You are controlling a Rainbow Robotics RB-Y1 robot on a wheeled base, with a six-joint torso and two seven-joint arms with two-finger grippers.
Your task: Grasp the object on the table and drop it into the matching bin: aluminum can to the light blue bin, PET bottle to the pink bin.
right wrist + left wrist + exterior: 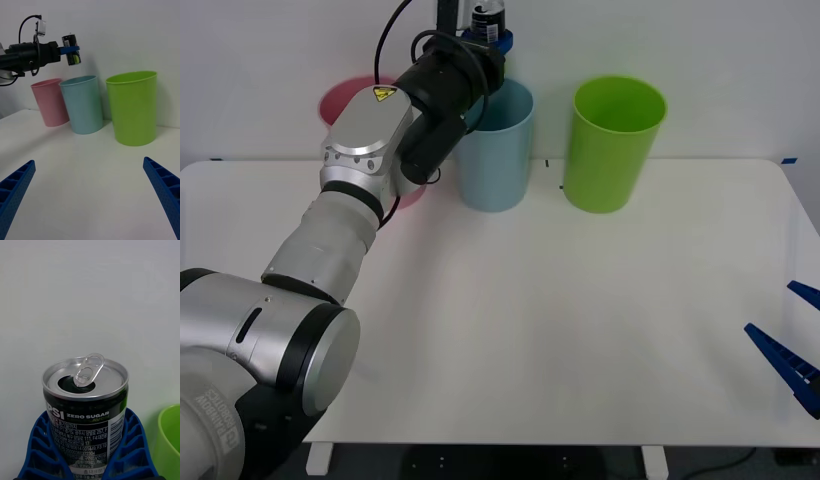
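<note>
The small silvery-grey aluminium drink can [85, 416] with its dark and yellow-green label sits upright between our left gripper's [70, 49] blue ribbed fingers [41, 450], which pinch it around the middle of the body on both sides. Its pull-tab is lifted and the mouth is open, so we judge it empty or nearly so: light, thin-walled and easy to dent, with a smooth printed wall that could slip. A hold across the middle of the body, as we have it, seems the safest; squeezing harder would only crumple it.

In the right wrist view the can hangs in the air, above the tall pale blue plastic bin [82, 105], about over its rim on the side nearest the pink plastic bin [50, 101]. The bright green plastic bin [133, 107] stands on the blue one's other side, all three on the plain white tabletop [560, 330].

Our right gripper [792, 350] waits at the tabletop's right edge, fingers spread wide and holding nothing.
</note>
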